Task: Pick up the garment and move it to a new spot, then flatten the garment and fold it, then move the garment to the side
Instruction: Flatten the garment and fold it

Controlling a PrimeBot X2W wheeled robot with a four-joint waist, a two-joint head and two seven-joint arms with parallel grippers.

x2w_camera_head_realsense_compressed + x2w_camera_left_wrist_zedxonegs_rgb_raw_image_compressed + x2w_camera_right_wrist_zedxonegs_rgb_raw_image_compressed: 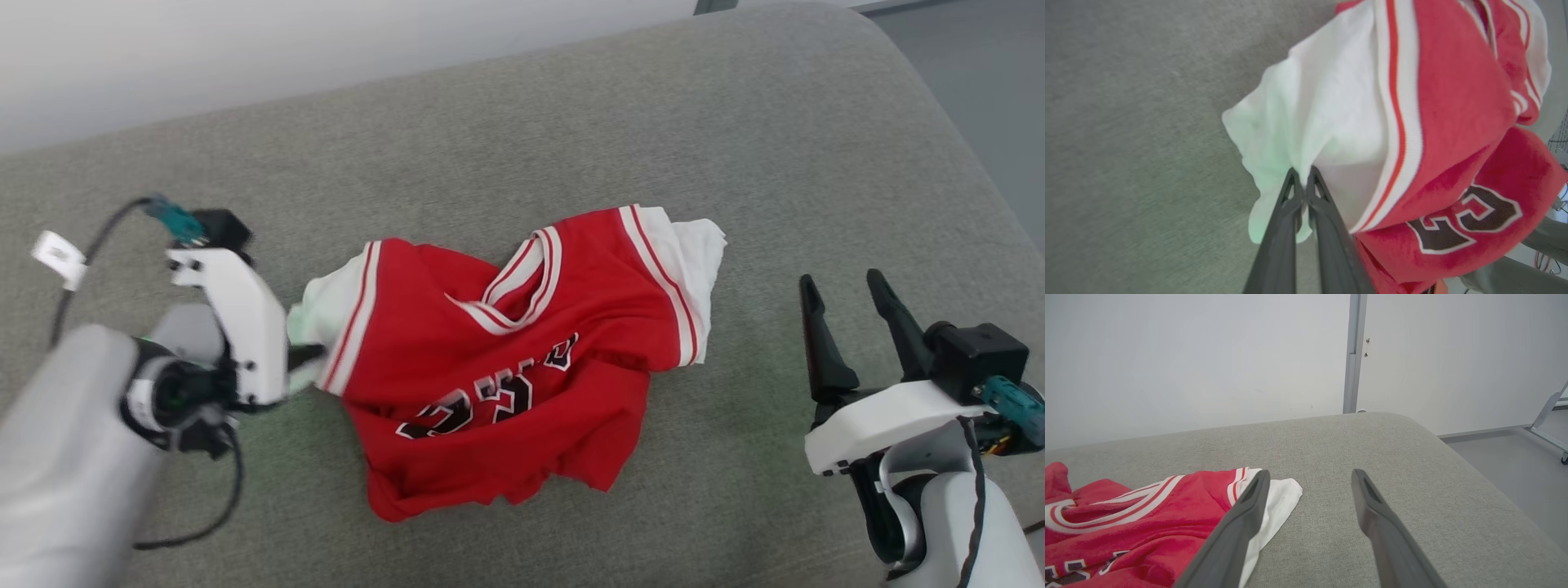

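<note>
1 white sleeve [1323, 102] of garment [506, 359] clamped in left gripper [1301, 174]; right gripper [841, 279] spread wide, empty, near garment on cushion [735, 122].

Surface is a big grey fabric cushion [490, 122] with a rounded far corner. A red garment [506, 367] lies crumpled near its middle, white sleeves poking out each side.

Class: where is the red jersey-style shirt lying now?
In the head view the crumpled red jersey-style shirt lies centrally on the grey fabric cushion, its white sleeve pinched by the left tool.
</note>
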